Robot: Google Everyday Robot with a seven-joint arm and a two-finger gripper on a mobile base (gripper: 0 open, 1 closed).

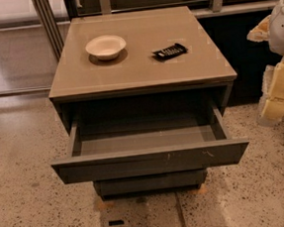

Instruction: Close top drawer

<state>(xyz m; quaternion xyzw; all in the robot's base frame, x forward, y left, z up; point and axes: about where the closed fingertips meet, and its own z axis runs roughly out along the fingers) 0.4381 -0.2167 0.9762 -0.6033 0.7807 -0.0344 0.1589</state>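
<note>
Lying nearest on the speckled floor (35, 204) is a small dark scrap (116, 222), just in front of the cabinet's base. Above it, the top drawer (151, 160) stands pulled well out of the cabinet (144, 78), its flat dark front showing small white scuffs near the middle and right and its grey inner bottom in plain view. A lower drawer front (150, 182) sits set back beneath it. At the right edge, beside the cabinet and apart from the drawer, hangs the gripper (279, 88), pale yellow and white; I cannot tell whether it is spread or closed, and it holds nothing visible. Farther back on the cabinet top rest a white bowl (106, 46) and, to its right, a flat black object (169, 51), well apart.
</note>
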